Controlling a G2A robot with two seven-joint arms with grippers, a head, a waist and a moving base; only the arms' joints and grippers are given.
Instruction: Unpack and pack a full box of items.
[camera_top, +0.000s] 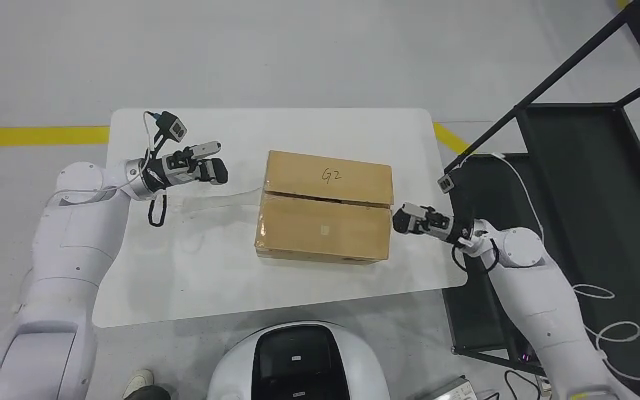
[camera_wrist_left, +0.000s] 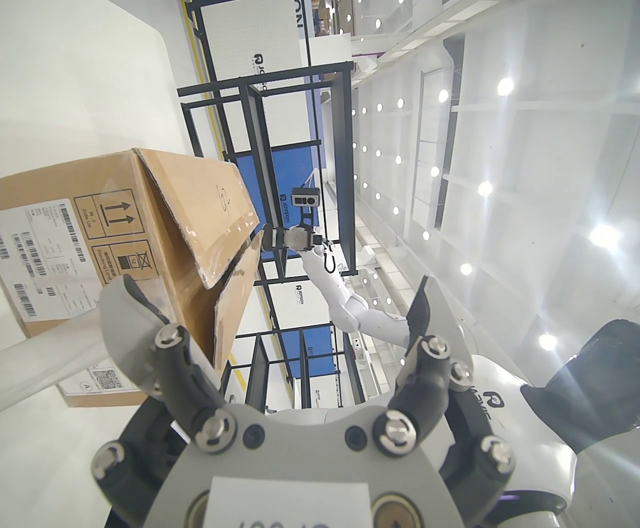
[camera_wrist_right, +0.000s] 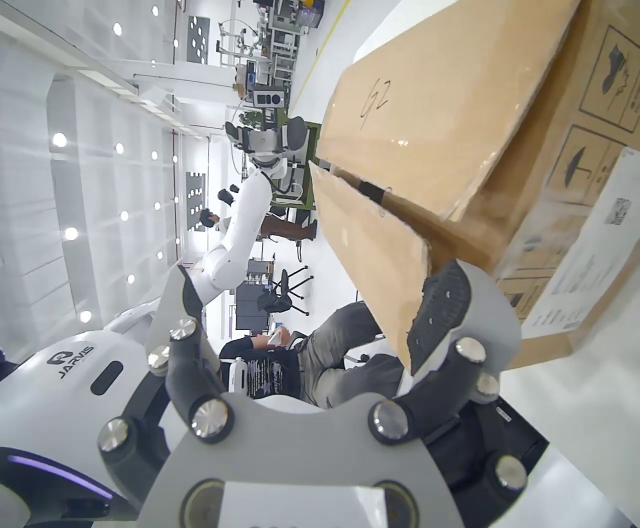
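Box sits mid-table, flaps shut, seam along its long axis, running arm to arm. Right gripper is spread, right at the box's end by the near flap corner, so it's the nearer one. Left gripper is also spread, apart from the opposite end.

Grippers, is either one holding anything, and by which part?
Nothing is held. The left gripper is open, apart from the box; the right gripper is open at the box's end.
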